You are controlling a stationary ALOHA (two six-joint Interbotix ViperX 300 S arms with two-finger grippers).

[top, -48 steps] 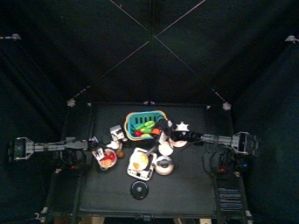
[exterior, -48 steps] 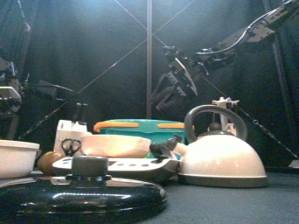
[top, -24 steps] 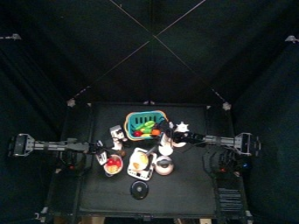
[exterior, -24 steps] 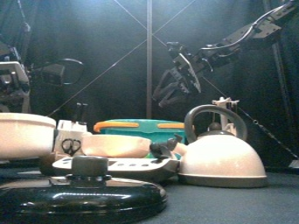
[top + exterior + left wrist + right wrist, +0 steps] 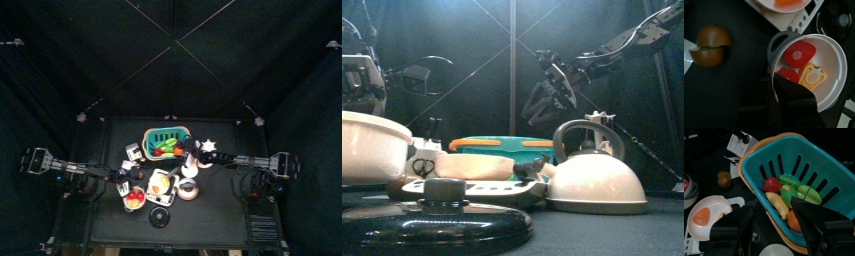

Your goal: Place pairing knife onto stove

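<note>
The white toy stove [image 5: 160,184] lies mid-table with a white pan of toy food on it; it also shows in the right wrist view [image 5: 711,213] and the left wrist view [image 5: 794,15]. I cannot make out the paring knife in any view. My left gripper [image 5: 774,75] is shut on the rim of a white bowl [image 5: 821,70] holding red and yellow pieces, lifted near the table's front left [image 5: 369,145]. My right gripper [image 5: 777,220] is open and empty above the teal basket [image 5: 797,178] of toy fruit.
A white kettle [image 5: 593,175] stands right of the stove. A black pot lid [image 5: 436,225] lies at the front edge. A white carton [image 5: 425,155] stands left of the basket. A brown halved fruit [image 5: 711,45] lies near the bowl.
My left gripper has carried the white bowl up and toward the table's front. The right gripper has stayed over the basket, shifting only slightly.
</note>
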